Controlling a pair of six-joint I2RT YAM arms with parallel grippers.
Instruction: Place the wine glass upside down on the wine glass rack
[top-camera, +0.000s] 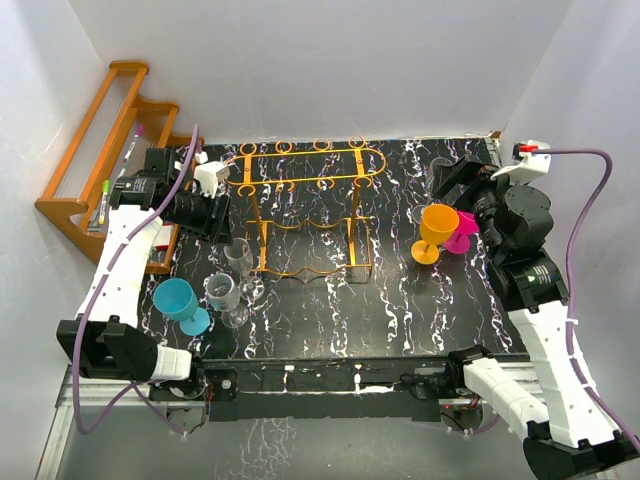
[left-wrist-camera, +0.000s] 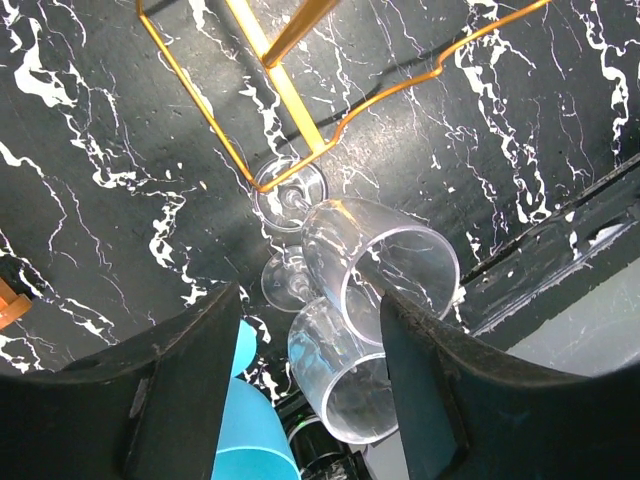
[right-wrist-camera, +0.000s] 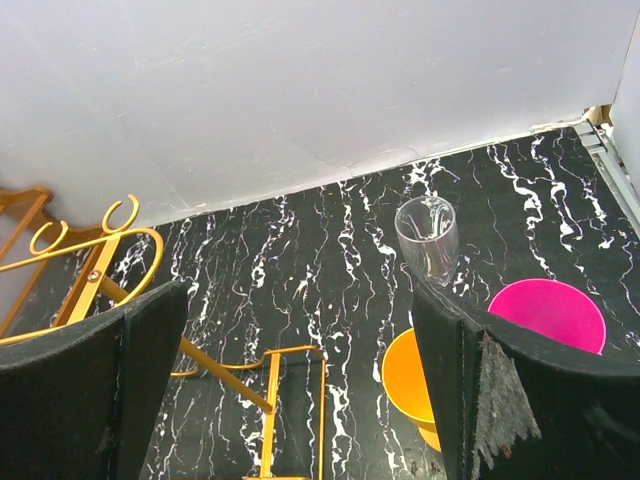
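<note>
The orange-gold wire wine glass rack (top-camera: 300, 205) stands at the middle back of the black marbled table; its legs also show in the left wrist view (left-wrist-camera: 290, 90) and its loops in the right wrist view (right-wrist-camera: 90, 250). Two clear wine glasses (top-camera: 238, 258) (top-camera: 222, 293) stand upright by its left front leg. My left gripper (top-camera: 226, 236) is open just above them; in its wrist view (left-wrist-camera: 310, 300) their bowls (left-wrist-camera: 385, 265) (left-wrist-camera: 340, 375) lie between the fingers, not gripped. My right gripper (top-camera: 455, 185) (right-wrist-camera: 298, 292) is open and empty.
A blue glass (top-camera: 178, 302) (left-wrist-camera: 245, 430) stands left of the clear ones. An orange glass (top-camera: 434, 230) (right-wrist-camera: 415, 390), a pink glass (top-camera: 463, 232) (right-wrist-camera: 548, 310) and another clear glass (right-wrist-camera: 427, 238) stand at the right. A brown wooden rack (top-camera: 100, 160) leans at the far left.
</note>
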